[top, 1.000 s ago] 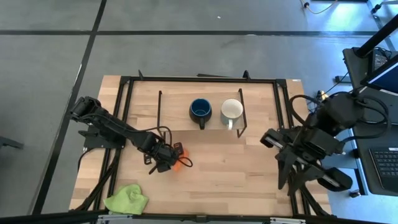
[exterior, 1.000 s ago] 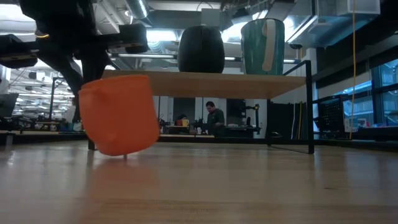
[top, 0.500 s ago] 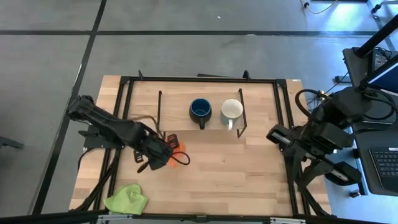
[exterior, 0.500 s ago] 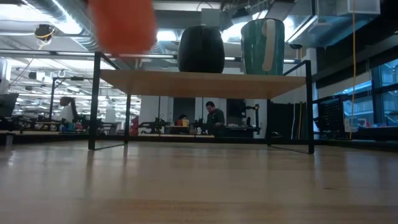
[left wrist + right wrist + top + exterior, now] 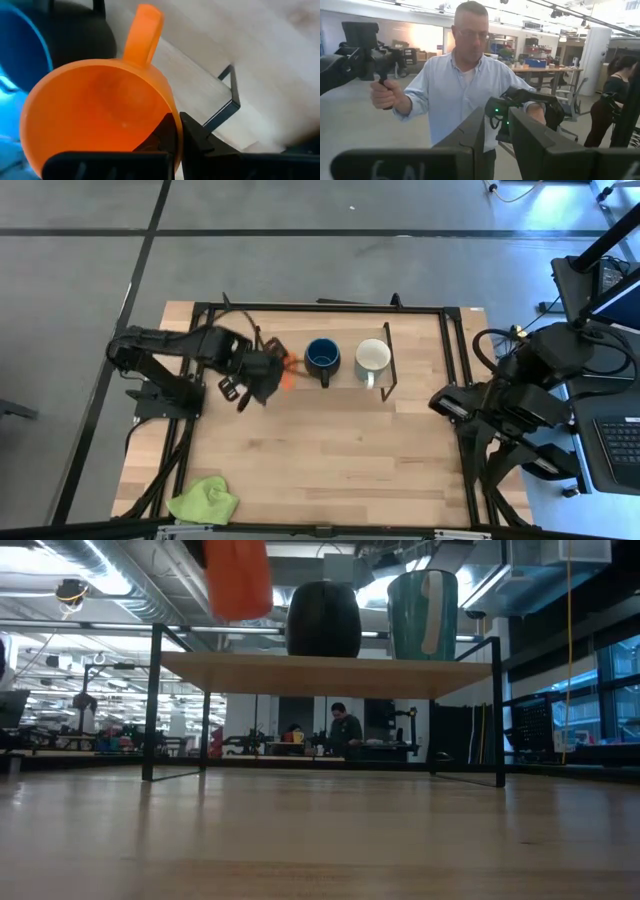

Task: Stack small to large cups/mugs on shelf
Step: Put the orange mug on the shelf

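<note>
Your left gripper [image 5: 175, 131] clamped the orange mug's [image 5: 288, 365] rim above the shelf [image 5: 320, 673] — right gripper's [image 5: 496, 131] fingers slightly apart, a person [image 5: 465, 75] beyond.

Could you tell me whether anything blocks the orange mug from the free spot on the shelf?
Nothing visible does. The left gripper holds the orange mug above the shelf, beside the blue mug; the board under it is bare.
</note>
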{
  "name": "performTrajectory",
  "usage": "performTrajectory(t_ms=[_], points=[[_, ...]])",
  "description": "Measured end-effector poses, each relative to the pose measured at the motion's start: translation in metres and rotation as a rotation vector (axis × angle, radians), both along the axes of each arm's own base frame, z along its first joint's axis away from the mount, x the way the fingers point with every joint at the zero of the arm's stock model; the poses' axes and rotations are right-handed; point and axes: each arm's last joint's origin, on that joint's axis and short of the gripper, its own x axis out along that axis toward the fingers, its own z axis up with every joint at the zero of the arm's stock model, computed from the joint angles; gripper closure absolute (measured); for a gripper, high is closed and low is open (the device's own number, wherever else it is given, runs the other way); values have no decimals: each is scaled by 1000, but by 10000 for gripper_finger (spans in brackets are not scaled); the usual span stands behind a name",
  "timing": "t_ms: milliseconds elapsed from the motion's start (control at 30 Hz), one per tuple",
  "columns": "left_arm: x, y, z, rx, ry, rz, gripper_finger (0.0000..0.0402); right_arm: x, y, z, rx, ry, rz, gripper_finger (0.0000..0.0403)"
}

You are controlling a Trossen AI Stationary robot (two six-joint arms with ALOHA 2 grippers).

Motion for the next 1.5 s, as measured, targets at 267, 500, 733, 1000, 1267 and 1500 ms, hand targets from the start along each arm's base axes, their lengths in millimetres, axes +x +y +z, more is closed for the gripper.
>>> performTrajectory(t_ms=[267,500,733,1000,1267,1500], points=[[2,20,-1,-52,8,50,401,2,1,-1,-2,0,0,312],[13,36,-17,-100,96,120,401,4,5,-3,-7,7,9,312],[13,44,-36,-97,173,152,400,4,15,-6,-15,18,40,312],[15,45,-38,-108,153,156,400,-2,23,-6,-21,9,78,312],[16,44,-38,-143,147,157,395,-5,26,-7,-31,0,91,312],[16,44,-38,-150,136,185,384,-4,27,-8,-52,-10,87,312]])
